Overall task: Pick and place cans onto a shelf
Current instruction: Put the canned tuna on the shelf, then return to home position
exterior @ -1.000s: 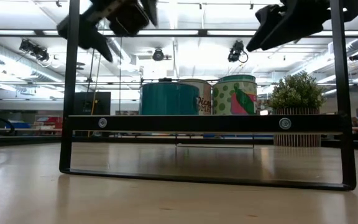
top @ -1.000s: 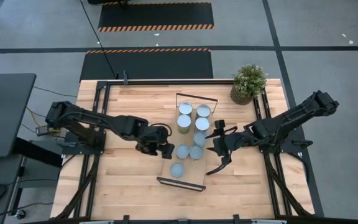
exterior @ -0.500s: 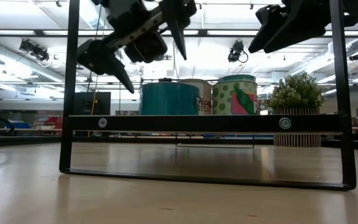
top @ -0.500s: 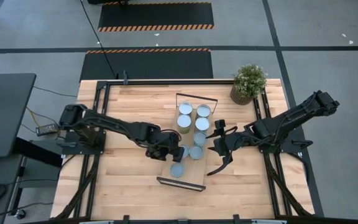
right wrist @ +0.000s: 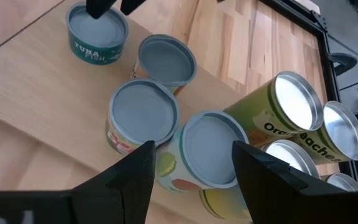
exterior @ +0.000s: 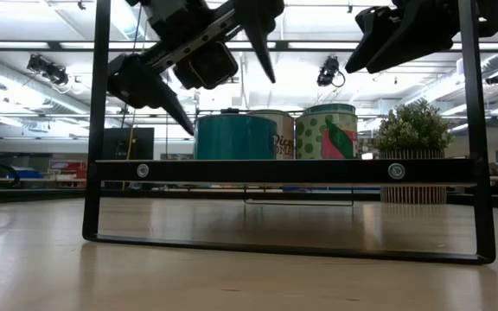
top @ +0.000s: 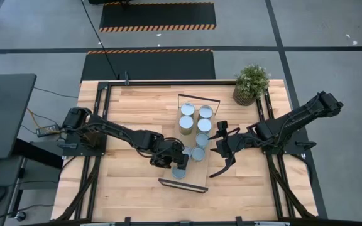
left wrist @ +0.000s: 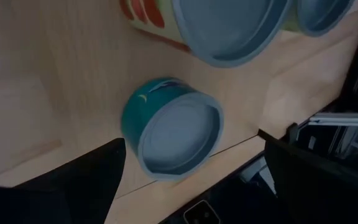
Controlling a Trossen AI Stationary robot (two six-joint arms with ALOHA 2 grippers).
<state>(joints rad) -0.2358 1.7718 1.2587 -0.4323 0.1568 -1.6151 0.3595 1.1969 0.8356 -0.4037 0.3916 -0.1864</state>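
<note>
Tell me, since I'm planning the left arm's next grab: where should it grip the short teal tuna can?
Probably across its round side wall, coming straight down from above. The teal tuna can stands upright on the shelf, squat, apart from the other cans, so both flanks look free. The left gripper hangs open over it.

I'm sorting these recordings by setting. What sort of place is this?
Probably a robotics lab or workshop. The wooden table stands on a grey floor marked with black-and-orange hazard-striped mats, and the low view shows an open hall with long ceiling lights behind the shelf.
</note>
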